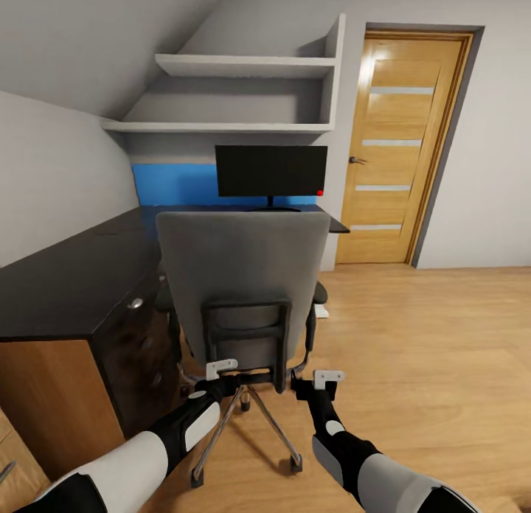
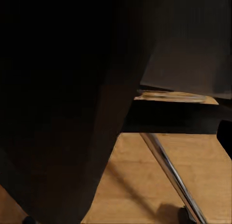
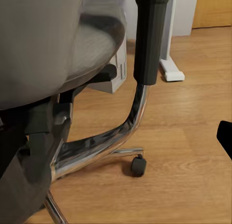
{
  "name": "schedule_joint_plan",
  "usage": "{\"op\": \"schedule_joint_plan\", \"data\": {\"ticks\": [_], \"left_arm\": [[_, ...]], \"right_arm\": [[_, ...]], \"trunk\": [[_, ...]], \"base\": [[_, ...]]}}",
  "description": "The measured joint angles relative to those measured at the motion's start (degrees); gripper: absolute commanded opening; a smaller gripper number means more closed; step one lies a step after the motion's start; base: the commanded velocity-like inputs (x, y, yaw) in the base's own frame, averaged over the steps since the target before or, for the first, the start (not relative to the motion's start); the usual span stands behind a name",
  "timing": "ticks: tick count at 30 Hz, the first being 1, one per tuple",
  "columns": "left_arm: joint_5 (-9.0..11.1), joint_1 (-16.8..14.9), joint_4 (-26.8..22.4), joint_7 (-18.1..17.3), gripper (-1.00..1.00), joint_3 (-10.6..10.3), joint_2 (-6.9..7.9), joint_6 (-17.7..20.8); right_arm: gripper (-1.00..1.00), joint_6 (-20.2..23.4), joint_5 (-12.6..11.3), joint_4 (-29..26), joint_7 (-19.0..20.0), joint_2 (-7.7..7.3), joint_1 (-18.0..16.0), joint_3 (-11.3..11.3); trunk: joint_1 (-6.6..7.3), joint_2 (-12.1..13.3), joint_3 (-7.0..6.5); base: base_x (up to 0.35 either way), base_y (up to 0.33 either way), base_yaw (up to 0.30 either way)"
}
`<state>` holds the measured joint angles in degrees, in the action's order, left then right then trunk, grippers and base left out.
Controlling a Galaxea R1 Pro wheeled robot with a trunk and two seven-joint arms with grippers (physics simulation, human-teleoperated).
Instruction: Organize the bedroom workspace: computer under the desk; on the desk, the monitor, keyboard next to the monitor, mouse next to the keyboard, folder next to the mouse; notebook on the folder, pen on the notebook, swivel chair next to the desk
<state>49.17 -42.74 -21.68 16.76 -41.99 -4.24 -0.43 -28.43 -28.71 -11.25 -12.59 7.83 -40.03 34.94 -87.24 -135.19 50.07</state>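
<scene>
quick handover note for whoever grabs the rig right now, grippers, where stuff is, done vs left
Left gripper and right gripper: low behind the swivel chair, by its back bracket; open or shut can't be told.
Monitor stands on the desk: done.
The chair faces the desk, its back hiding the seat.
Left: keyboard, mouse, folder, notebook, pen, computer, none confirmed in place; then park the chair.

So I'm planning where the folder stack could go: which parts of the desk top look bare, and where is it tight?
The desk top looks bare along the left wall, from its near corner toward the blue panel. The stretch beside the monitor is mostly hidden by the swivel chair back. It is tight low down, where both grippers sit at the chair's base beside the drawer unit.
</scene>
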Motion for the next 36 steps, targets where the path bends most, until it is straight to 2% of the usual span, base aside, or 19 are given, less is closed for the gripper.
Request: {"op": "schedule_joint_plan", "data": {"ticks": [9,36], "left_arm": [[1.0,0.0,0.1,0.0,1.00,-0.7,-0.02,0.0],[1.2,0.0,0.1,0.0,1.00,-0.6,0.05,0.0]], "right_arm": [[1.00,0.0,0.0,0.0,0.0,-0.01,0.0,0.0],[1.00,0.0,0.0,0.1,0.0,-0.09,0.0,0.0]], "trunk": [[-0.01,0.0,0.01],[-0.01,0.0,0.01]], "base": [[0.328,0.000,0.000],[0.326,0.000,0.000]]}}
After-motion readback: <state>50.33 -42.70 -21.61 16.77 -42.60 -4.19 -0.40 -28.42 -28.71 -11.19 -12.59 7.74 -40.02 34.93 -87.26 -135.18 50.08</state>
